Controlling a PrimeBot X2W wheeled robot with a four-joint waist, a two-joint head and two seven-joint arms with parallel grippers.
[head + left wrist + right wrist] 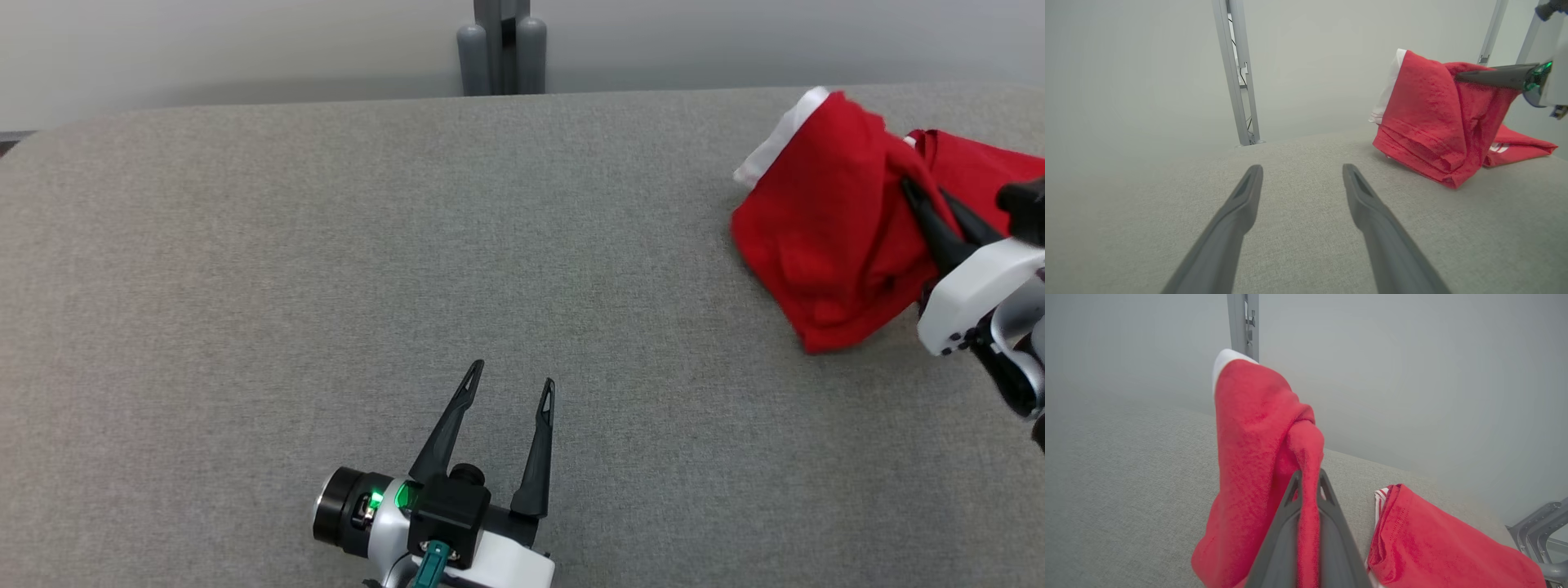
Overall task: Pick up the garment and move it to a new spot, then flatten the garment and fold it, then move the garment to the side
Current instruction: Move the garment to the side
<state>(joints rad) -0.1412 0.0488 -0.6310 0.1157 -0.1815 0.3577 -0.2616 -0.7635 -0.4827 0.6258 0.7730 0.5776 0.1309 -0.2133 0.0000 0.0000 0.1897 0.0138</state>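
The garment (824, 237) is a red shirt with white trim, bunched at the table's far right. My right gripper (914, 192) is shut on a fold of it and holds that part lifted off the table, the cloth draping down (1249, 457). From the left wrist view the garment (1429, 122) hangs from the right gripper (1459, 76), with another part lying on the table behind. My left gripper (510, 380) is open and empty near the table's front middle, its fingers (1241, 212) spread above bare cloth surface.
The grey fabric-covered table (326, 245) stretches wide to the left and centre. A grey metal post (500, 45) stands behind the far edge. A metal frame part (1535, 535) shows at the right wrist view's lower right.
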